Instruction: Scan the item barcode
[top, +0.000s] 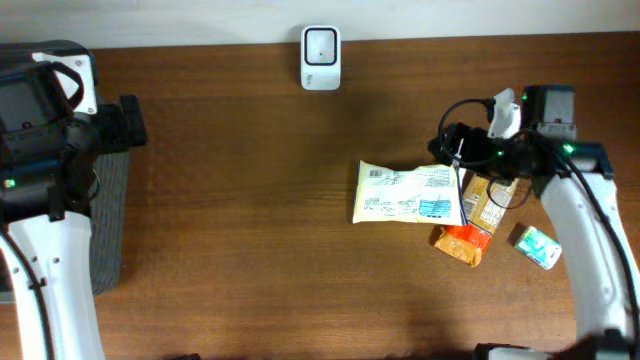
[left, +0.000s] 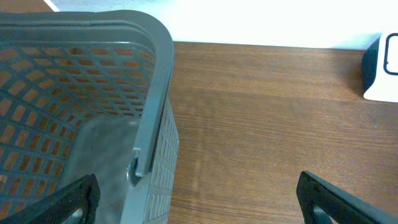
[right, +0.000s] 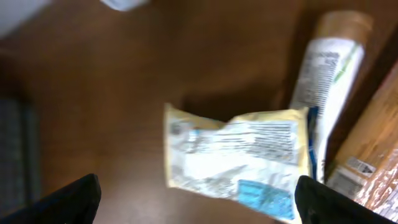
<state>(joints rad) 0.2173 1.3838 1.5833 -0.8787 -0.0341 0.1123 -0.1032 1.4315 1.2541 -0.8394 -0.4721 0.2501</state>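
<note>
Overhead first: yellow-white pouch (top: 408, 192) lies flat on the table (top: 230, 200), mid-right, well apart from the scanner (top: 320, 58) up at the far edge. Right gripper (top: 455, 160) hangs just over the pouch's R end. Orange-brown packet (top: 487, 200) & green-white packet (top: 537, 246) crowd in beside that end.

Left wrist cam: left gripper (left: 198, 180) has its fingers spread wide w/ nothing betw. them. It's over the grey basket (left: 155, 93) rim, and the scanner just peeks in at the R edge. No pouch in this view.

Right wrist cam: blurry, but both fingers stand wide apart & empty, pouch flat on the wood below them.

Handling, my read: light, soft, crinkly film, prob. slick, so it'll sag & fold if pinched by a corner. Best hold looks like the sealed R end seam, jaws across the edge, gentle squeeze, keeping the printed face free. The dark print patch near the pouch's top-L corner could be the barcode, but it's too small to tell.
</note>
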